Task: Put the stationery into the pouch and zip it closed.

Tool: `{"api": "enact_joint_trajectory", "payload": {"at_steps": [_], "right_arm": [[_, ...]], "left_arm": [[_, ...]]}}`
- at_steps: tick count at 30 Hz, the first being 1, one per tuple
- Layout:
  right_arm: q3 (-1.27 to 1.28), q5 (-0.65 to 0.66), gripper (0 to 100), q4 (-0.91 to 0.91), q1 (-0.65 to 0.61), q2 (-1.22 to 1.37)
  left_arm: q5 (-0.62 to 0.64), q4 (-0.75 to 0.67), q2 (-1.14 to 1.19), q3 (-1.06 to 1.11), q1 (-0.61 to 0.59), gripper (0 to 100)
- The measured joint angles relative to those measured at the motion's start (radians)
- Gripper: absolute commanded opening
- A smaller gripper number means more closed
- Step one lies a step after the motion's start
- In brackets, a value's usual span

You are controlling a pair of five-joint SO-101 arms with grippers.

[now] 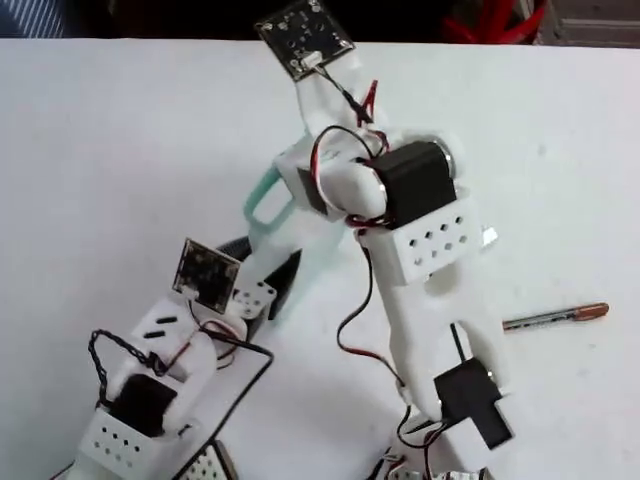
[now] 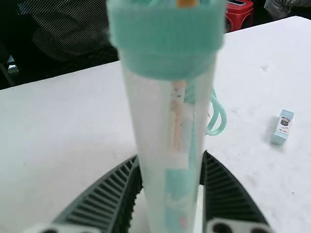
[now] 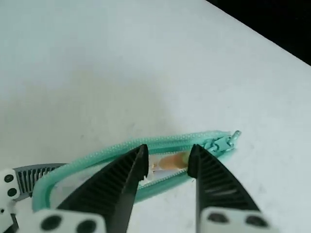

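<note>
Pouch (image 2: 160, 111) work happens near the middle of the white table (image 1: 120, 150), where it looks propped with its teal zip mouth upward. Your left gripper (image 2: 170, 160) is clamped across the see-through body at one end. Judge it as light, soft and floppy: the thin plastic walls will buckle under a push, so let the left arm go on bracing it and don't squeeze harder. Your right gripper (image 3: 168, 153) hangs over the open mouth with its fingers parted and nothing between them, above an orange item (image 3: 172, 161) already inside. A pen (image 1: 555, 317) lies well apart on the table beside the right arm; it is stiff, slim and likely to roll, so take it across the barrel near the middle. A small blue box (image 2: 282, 127), perhaps an eraser, also sits out on the table. For closing, the zip slider (image 3: 221, 143) at the far end of the mouth is tiny and needs a fingertip pinch. The tabletop looks smooth and probably slick; beyond its far edge the room is dark, with a red crate (image 2: 240, 12).
</note>
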Motion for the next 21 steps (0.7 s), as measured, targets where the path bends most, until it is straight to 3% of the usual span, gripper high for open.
{"api": "enact_joint_trajectory", "payload": {"at_steps": [10, 21], "right_arm": [[0.233, 0.026, 13.4, -0.002, -0.038, -0.015], [0.287, 0.029, 13.4, -0.002, -0.038, -0.023]], "left_arm": [[0.000, 0.000, 0.000, 0.000, 0.002, 20], [0.000, 0.000, 0.000, 0.000, 0.003, 20]]}}
